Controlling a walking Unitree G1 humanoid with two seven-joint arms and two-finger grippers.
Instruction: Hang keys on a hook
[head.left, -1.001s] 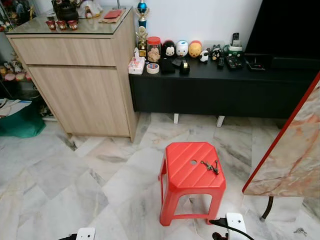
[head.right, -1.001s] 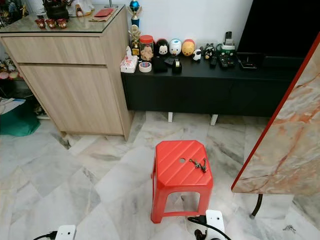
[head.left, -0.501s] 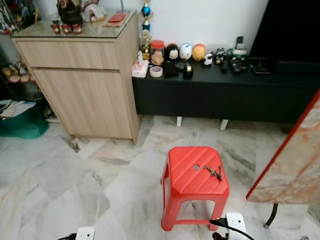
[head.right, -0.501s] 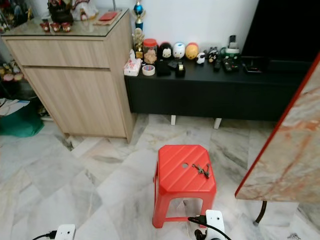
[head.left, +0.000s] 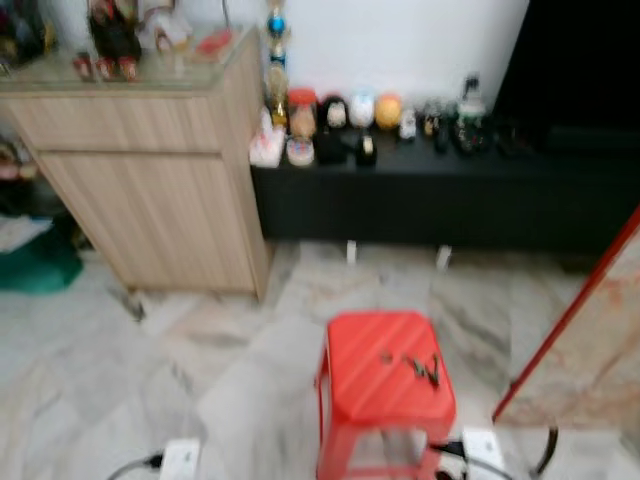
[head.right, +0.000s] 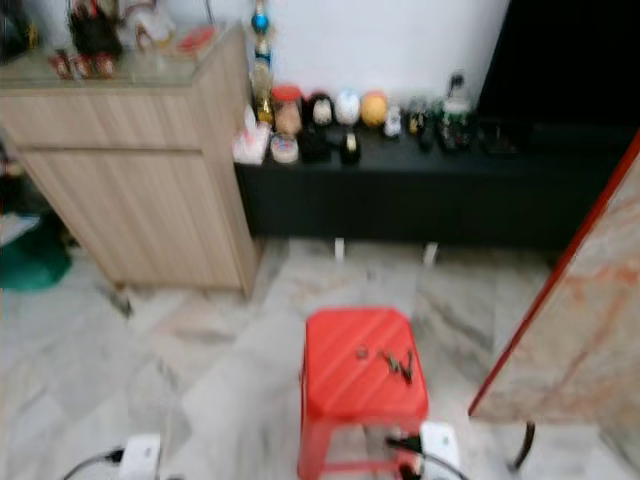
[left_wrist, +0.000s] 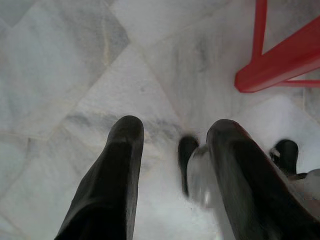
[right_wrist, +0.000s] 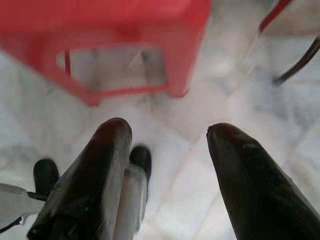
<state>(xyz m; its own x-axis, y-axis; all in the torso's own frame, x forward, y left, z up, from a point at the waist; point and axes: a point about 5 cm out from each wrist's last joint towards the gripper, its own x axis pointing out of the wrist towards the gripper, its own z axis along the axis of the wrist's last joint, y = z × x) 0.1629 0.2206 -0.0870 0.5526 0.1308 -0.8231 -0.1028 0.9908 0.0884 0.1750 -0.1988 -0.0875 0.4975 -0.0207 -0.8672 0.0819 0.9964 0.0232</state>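
Blurred head views: the keys (head.left: 421, 368) lay at lower centre-right of the frame, on the red stool (head.left: 385, 385), toward its right side. You would judge them light, rigid, loose-jointed metal lying flat; pinch the ring or the bunch's middle. Your left gripper (left_wrist: 172, 165) and right gripper (right_wrist: 167, 160) hung spread apart over the marble floor (head.left: 200, 340), grasping nothing.

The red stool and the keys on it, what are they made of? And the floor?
The red stool looks like moulded plastic: one even bright colour, with ridges pressed into its seat. The keys are small and dark, probably metal, but the picture is too blurred to be sure. The floor looks like polished marble or marble-look tile: pale grey with darker veins and straight joints.
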